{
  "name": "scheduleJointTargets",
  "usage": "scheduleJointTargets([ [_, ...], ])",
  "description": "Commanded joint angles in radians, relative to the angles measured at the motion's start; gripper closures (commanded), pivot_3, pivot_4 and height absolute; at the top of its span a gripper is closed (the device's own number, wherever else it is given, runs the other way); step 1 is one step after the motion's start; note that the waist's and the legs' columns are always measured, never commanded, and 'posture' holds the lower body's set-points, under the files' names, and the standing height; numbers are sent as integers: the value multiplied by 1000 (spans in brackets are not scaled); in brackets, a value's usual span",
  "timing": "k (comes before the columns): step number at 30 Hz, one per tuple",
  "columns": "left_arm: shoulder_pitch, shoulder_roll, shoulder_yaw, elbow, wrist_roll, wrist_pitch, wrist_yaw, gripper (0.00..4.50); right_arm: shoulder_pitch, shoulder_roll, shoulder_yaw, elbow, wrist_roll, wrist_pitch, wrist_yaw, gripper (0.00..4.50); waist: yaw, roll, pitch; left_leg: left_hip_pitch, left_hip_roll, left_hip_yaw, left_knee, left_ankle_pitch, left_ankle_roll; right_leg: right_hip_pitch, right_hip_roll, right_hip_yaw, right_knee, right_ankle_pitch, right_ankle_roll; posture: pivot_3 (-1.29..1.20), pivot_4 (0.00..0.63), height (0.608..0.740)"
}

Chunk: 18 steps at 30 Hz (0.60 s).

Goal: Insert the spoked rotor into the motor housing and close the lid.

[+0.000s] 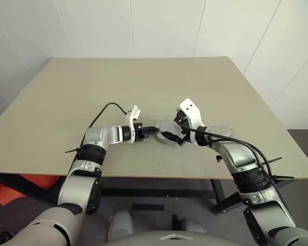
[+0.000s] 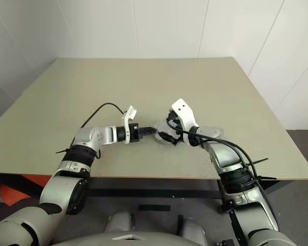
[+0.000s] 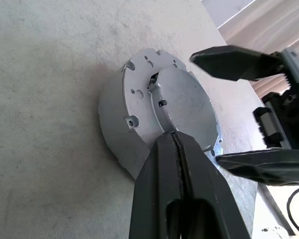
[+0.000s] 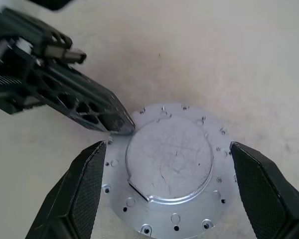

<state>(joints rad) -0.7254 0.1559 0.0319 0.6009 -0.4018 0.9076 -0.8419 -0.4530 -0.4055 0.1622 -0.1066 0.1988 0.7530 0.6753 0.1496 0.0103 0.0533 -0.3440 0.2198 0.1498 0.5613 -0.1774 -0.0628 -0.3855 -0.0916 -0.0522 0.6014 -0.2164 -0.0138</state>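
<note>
While the beige bench [image 1: 143, 92] carries the whole job, both arms meet near its front edge, just ahead of the robot.

Motor housing [image 3: 114, 124], a short round silvery body, sits flat on the bench btwn the 2 end effectors. Its windings and inside are covered.

Lid [image 4: 169, 159], a flat silver-grey disc w/ raised round centre and small holes round the flange, lies seated on top of the housing, level, closing it. Spoked rotor can't be made out; presumably under the lid, can't tell.

Right end effector [image 4: 167, 191] is released: its 2 black fingers [image 4: 82, 194] stand wide apart, 1 each side of the lid, straddling it w/o touching, hovering just above.

Left end effector [image 3: 175, 144] is clenched on nothing, its 2 fingers pressed together w/ only a thin seam btwn them. Its tip rests at the lid's rim, on the side facing the left arm, touching or nearly touching; can't tell which.
</note>
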Motion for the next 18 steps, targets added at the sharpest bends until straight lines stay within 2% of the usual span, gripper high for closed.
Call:
scheduleJointTargets([
  [1, 14, -9, -38, 29, 20, 29, 15, 4500, -22, -18, -58, -94, 61, 29, 18, 15, 0, 0, 0, 0, 0, 0, 0, 0, 0, 0, 0, 0, 0, 0, 0, 0, 0, 740],
  [6, 12, -12, -40, 35, 24, 18, 16, 4500, -41, 13, -156, -93, 161, 140, -14, 15, 1, 0, 0, 0, 0, 0, 0, 0, 0, 0, 0, 0, 0, 0, 0, 0, 0, 740],
  [15, 19, -11, -37, 26, 27, 0, 19, 4500, -63, 122, -450, 157, 348, 419, -141, 15, 2, 1, 0, 0, -1, 0, -1, 0, 0, 0, -1, 0, -1, 0, 0, 0, 0, 740],
  [18, 27, -10, -37, 17, 25, 0, 20, 4500, -53, 147, -495, 177, 381, 490, -174, 15, 1, 2, 0, 0, -1, 0, -1, 0, 0, -1, -1, 0, -1, 0, 0, 0, 0, 740],
])
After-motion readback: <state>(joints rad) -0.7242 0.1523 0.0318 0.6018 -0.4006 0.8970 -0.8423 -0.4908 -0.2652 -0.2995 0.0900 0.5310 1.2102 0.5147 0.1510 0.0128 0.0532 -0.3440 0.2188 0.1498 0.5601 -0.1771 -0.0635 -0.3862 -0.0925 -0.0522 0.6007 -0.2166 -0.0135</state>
